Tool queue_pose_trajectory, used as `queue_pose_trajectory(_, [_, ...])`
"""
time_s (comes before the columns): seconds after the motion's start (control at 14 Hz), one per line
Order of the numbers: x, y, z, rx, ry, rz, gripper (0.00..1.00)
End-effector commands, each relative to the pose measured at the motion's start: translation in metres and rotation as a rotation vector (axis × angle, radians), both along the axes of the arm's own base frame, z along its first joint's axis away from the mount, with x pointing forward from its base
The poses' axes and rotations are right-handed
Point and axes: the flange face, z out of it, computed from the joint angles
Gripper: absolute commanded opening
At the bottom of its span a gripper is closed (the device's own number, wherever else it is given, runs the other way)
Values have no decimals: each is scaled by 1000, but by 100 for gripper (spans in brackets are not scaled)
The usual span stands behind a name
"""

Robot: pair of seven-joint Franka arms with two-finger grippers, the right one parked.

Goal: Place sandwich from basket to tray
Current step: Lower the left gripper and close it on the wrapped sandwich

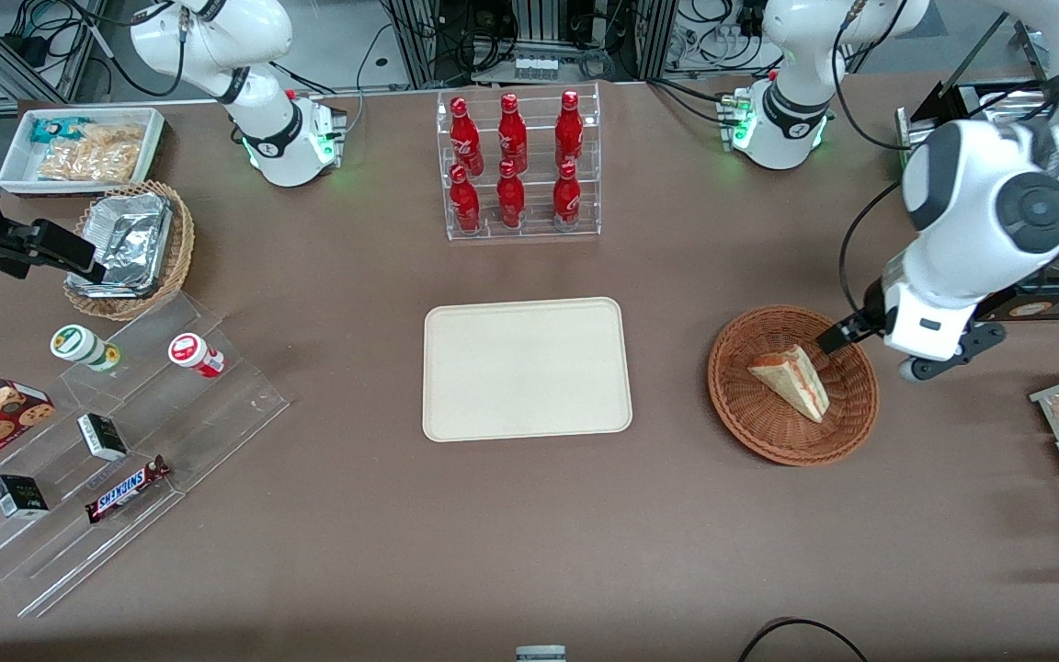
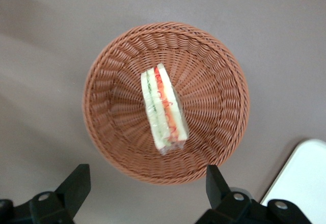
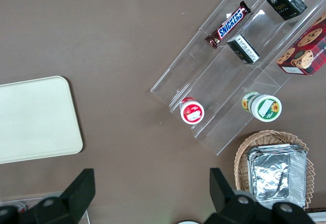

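Sandwich point(image 2: 163, 108) laid on its side in basket point(image 2: 109, 81), tray point(image 1: 527, 368) bare beside it, gripper point(image 2: 146, 191) held above basket, fingers point(image 2: 75, 184) spread wide, nothing grasped.

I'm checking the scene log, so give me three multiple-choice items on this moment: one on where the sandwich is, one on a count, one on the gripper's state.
1. Where is the sandwich?
A. in the basket
B. on the tray
C. on the table

2. How many red bottles stand in the clear rack?
A. four
B. six
C. eight

3. The gripper is:
A. shut on the sandwich
B. open above the basket
C. open over the tray

Answers: 1 A, it lies on the wicker floor; 2 B, two rows of three; 3 B, its fingers stand apart with nothing between them.
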Motion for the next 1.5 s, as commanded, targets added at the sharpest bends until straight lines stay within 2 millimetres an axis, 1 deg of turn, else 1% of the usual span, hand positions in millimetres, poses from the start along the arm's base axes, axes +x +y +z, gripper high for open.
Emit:
queue_pose_trajectory(0.0, [0, -4, -29, 2, 6, 150, 100])
queue_pose_trajectory(0.07, [0, -6, -37, 0, 3, 166, 100])
queue_pose_trajectory(0.36, [-11, -6, -77, -16, -36, 222, 100])
queue_pose_trajectory(0.57, [-8, -12, -106, -32, -36, 244, 100])
queue_pose_trajectory(0.86, [-13, -13, -130, -29, 11, 244, 100])
queue_pose_trajectory(1.21, [-18, -12, -144, -25, 41, 245, 100])
queue_pose_trajectory(1.29, [-17, -12, -147, -26, 45, 250, 79])
queue_pose_trajectory(1.36, [-16, -10, -147, -27, 45, 254, 49])
queue_pose_trajectory(1.43, [-13, -11, -144, -30, 39, 258, 23])
